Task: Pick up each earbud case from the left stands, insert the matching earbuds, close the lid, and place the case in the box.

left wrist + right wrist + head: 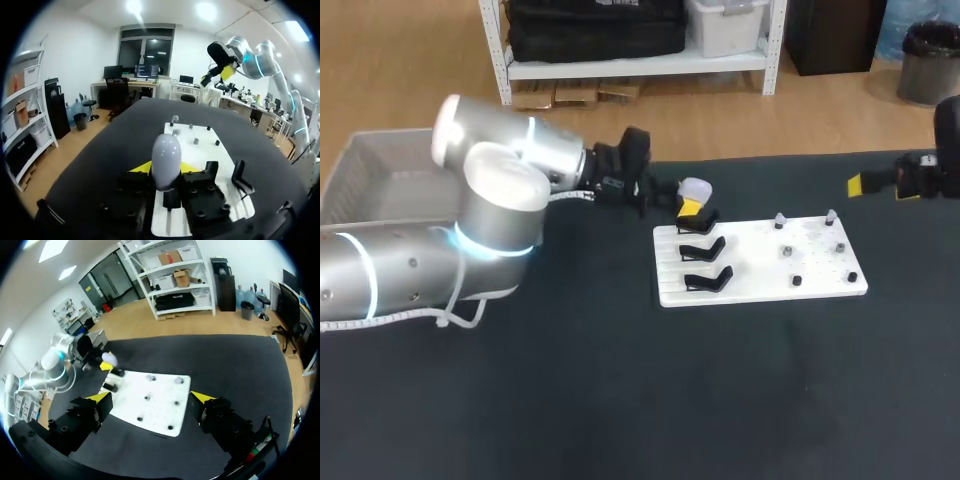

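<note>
The left gripper (167, 167) has its two yellow-tipped fingers drawn in against both sides of a pale, egg-shaped earbud case (166, 157), which stands upright between them with its lid down. In the head view the case is at the far left corner of the white board (760, 290), directly over the far stand (698, 222), the farthest of three black stands. It is not possible to tell whether the case has cleared that stand. The two nearer stands hold nothing.

The right gripper (150, 397) hangs over the right side of the table with its fingers spread wide and nothing between them. It is well apart from the small pegs (786, 251) on the right half of the board. The mesh box (360, 165) lies at the far left, behind the left arm.

The main risks, as a judgement:
- **Slipping:** The case looks smooth and rounded, so the fingers probably bear on only a narrow band. A quick swing could let it twist or slide out.
- **Snagging:** If its base is seated in the stand, a sideways pull instead of a straight lift could snag it or drag the board.
- **Opening the lid:** A one-sided push from the other gripper could lever the case out of the hold.
</note>
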